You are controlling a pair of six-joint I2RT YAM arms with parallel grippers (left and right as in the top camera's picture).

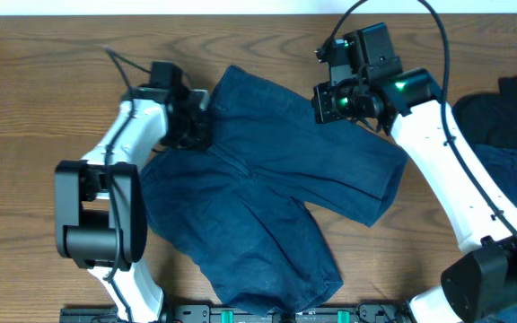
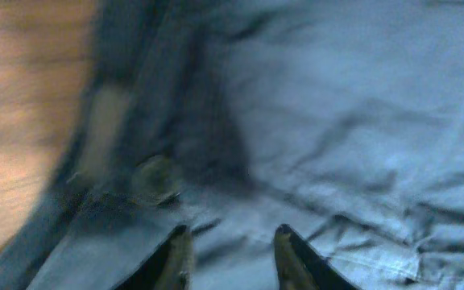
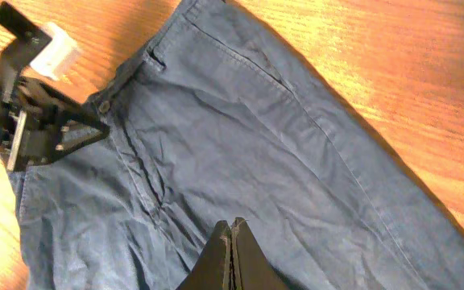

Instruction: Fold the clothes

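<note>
Overhead, denim shorts [image 1: 267,197] sprawled mid-table, waistband [image 3: 159,44] toward 10 o'clock, legs toward 4 and 6. Left gripper [image 1: 191,121] is nearer, right at the waistband, jaws partly apart. Right gripper [image 1: 335,100] is pinched closed, empty, at 1 o'clock.

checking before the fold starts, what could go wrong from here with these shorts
The left gripper is open right at the waistband button of the shorts: closing there may clamp the button or catch only one layer. The right gripper is shut over the cloth, holding nothing, so a one-sided pull could skew them.
</note>
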